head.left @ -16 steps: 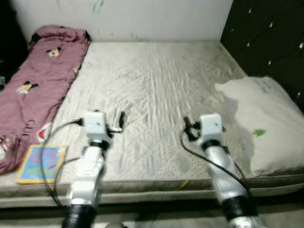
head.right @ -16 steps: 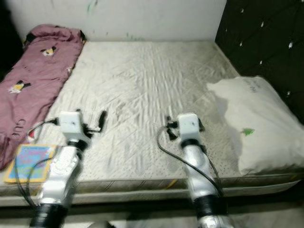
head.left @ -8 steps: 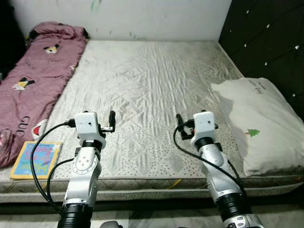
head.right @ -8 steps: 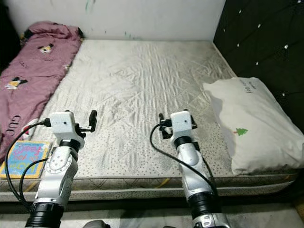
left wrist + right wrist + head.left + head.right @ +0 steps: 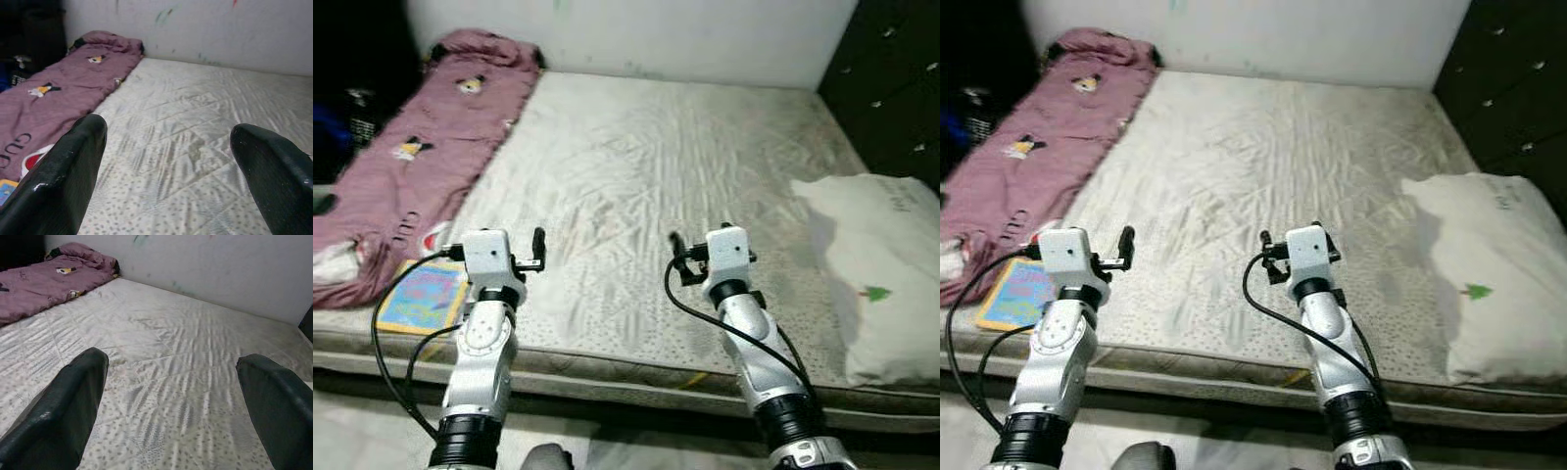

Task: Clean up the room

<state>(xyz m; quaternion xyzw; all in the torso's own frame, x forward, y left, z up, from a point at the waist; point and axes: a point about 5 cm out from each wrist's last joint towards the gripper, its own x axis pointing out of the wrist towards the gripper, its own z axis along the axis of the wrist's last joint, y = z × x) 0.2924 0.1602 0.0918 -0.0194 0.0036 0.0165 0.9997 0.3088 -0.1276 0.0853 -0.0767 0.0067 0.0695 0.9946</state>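
Grey-white quilted fabric covers a bare mattress that lies raised off the floor against a pale wall, with a dark tufted panel along its right side. A purple blanket printed with cartoon figures lies along the left edge, a colourful book sits on the near left corner just beside the blanket's end, and a white pillow rests at the right edge. Both the left gripper and the right gripper hover over the near part of the mattress with fingers spread wide apart and nothing between them.
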